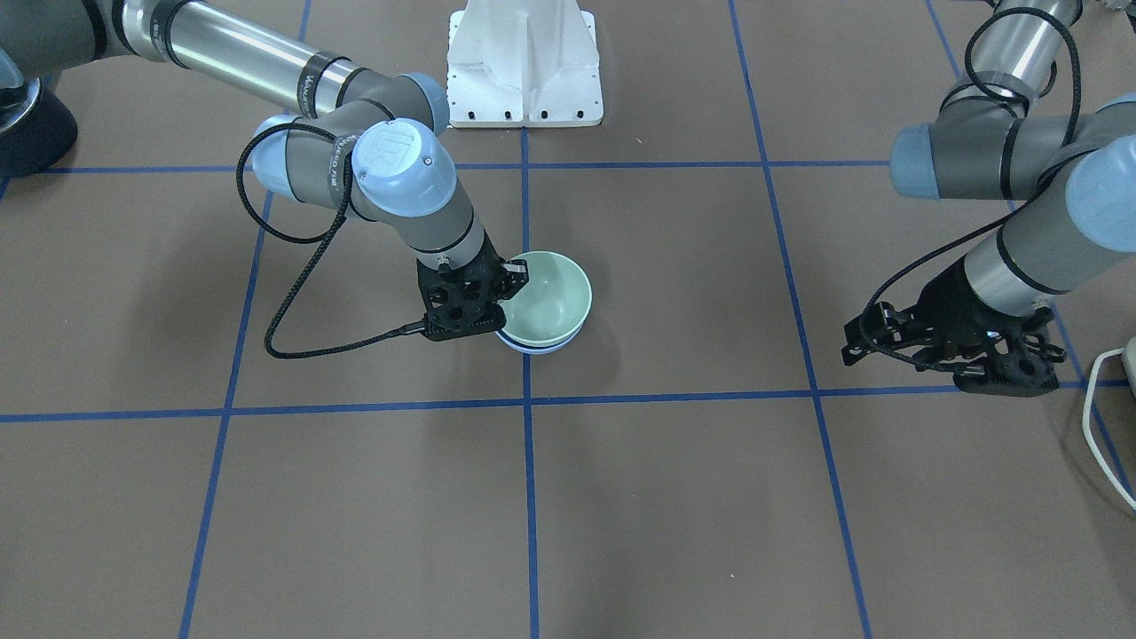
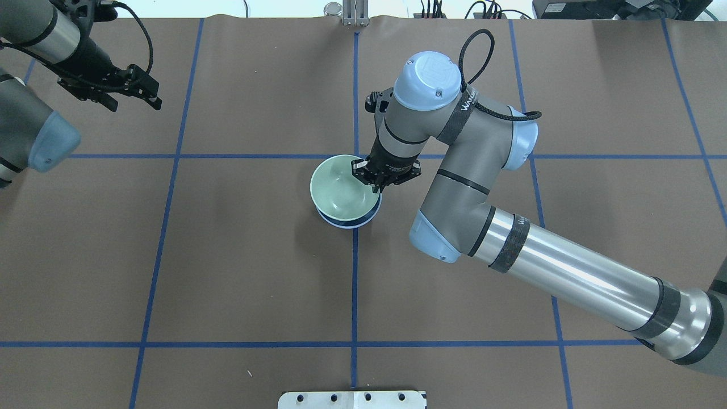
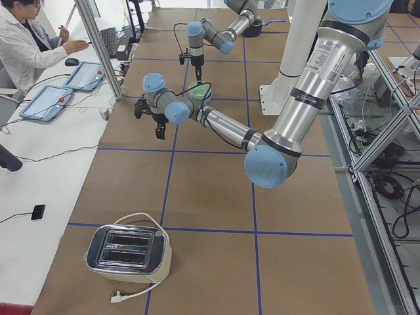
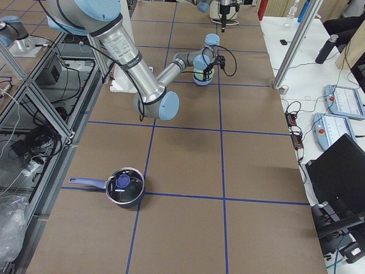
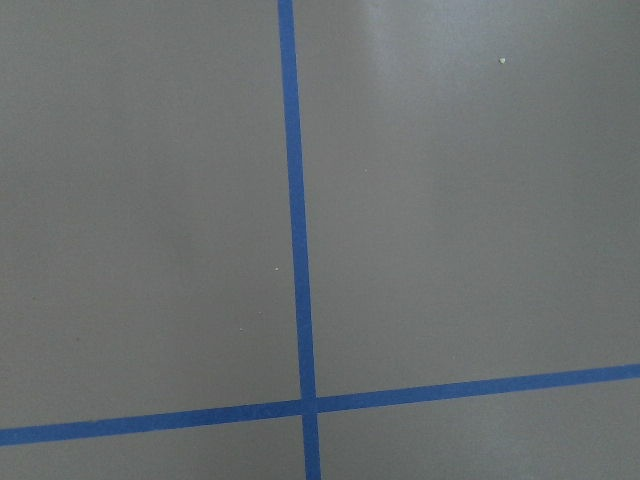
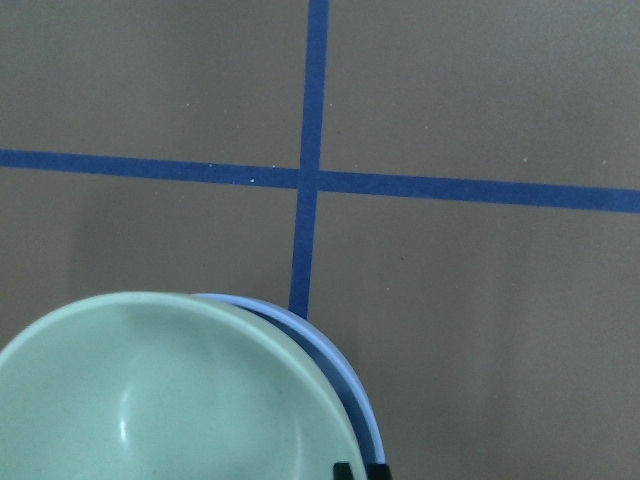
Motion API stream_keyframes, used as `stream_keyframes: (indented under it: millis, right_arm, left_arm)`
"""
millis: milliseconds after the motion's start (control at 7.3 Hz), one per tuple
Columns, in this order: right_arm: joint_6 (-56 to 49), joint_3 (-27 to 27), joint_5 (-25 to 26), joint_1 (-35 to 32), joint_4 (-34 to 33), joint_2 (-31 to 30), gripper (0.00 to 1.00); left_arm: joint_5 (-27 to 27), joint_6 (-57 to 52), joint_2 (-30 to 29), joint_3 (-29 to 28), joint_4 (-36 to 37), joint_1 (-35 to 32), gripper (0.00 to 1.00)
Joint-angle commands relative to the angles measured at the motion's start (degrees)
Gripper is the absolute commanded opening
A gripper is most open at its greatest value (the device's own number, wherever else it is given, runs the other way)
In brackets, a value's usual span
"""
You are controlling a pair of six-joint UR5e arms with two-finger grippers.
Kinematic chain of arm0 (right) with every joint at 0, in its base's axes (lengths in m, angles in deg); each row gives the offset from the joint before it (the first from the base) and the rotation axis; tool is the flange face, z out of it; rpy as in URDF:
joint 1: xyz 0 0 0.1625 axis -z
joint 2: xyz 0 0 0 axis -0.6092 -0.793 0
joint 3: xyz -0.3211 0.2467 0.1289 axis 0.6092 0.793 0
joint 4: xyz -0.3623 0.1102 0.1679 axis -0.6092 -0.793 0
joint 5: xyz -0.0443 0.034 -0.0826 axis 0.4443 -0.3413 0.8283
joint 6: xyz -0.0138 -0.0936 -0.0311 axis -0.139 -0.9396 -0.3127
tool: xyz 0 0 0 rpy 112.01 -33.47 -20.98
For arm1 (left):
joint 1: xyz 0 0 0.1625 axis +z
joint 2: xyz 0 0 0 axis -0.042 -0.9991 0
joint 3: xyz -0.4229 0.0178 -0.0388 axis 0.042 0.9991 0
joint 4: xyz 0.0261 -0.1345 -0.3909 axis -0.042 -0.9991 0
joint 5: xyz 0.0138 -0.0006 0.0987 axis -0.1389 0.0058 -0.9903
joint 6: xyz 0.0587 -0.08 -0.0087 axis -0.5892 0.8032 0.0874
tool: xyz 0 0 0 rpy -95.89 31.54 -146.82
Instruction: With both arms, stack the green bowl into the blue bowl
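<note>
ROBOTICS LAB: The left arm (image 3: 295,98) and right arm (image 2: 511,227) reach over a table (image 2: 255,272) papered brown and gridded with blue tape (image 1: 529,497). A white pedestal (image 1: 524,67) stands at the table's edge. Aluminium framing (image 3: 394,128) and loose cables (image 3: 387,187) line one side. On the other, a person in a white coat (image 3: 23,46) sits by control pendants (image 3: 85,75).
</note>
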Motion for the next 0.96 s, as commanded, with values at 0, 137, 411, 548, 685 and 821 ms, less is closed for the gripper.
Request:
stream_keyframes:
  millis: [0,137,411,548,685,821]
  right_arm:
    - [0.03,0.17,0.60,0.51,-0.09,0.14,0.11]
    - [0.03,0.17,0.60,0.52,-0.09,0.06,0.11]
    - [0.03,0.17,2.35,0.78,0.00,0.06,0.11]
    - [0.03,0.17,2.45,0.78,-0.09,-0.03,0.11]
    - [0.03,0.17,2.45,0.87,-0.09,-0.03,0.11]
    - [0.03,0.17,2.54,0.95,-0.26,-0.21,0.11]
  left_arm:
    - [0.00,0.00,0.00,-0.31,0.00,0.12,0.97]
    - [0.00,0.09,0.00,-0.40,-0.09,0.12,0.97]
    - [-0.18,0.17,0.00,-0.49,-0.09,0.12,0.97]
    - [-0.26,0.26,0.00,-0.49,-0.09,0.21,0.97]
    - [-0.26,0.35,-0.09,-0.49,-0.17,0.21,0.97]
    - [-0.26,0.53,-0.09,-0.49,-0.18,0.21,0.97]
